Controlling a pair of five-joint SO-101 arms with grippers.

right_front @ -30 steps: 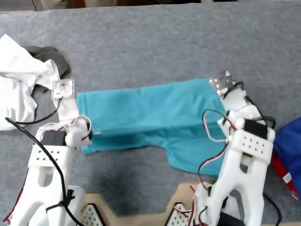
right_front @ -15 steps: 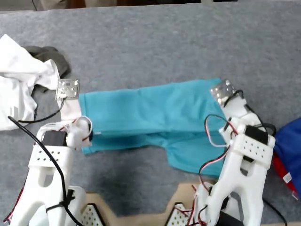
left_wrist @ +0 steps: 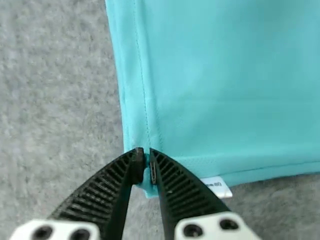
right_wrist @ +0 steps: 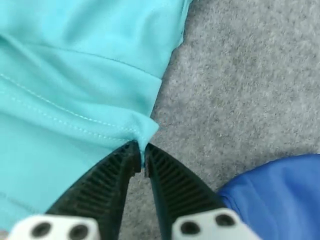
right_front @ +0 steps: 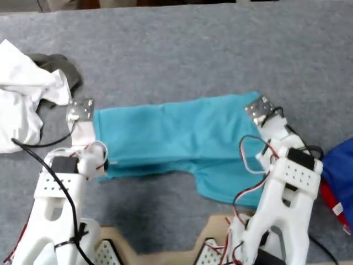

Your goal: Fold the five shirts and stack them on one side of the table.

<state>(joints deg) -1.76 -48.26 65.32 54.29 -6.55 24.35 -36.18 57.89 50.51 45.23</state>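
Lying across the middle of the grey table (right_front: 193,49), the teal shirt (right_front: 176,138) is sitting partly folded. Its long strip is resting flat, while a lower portion is jutting out toward the right arm. The left hand (left_wrist: 145,157) is clenching the shirt's hem corner at one end, and the right hand (right_wrist: 140,150) is pinching a seamed corner at the opposite end. A white shirt (right_front: 22,105) is lying crumpled at the table's left side, partly covering a dark grey shirt (right_front: 60,69). A blue shirt (right_front: 339,165) and some red cloth (right_front: 331,201) are waiting at the right edge. Judging from this, work is standing at the first shirt, mid-fold; the other shirts and the stacking are remaining.
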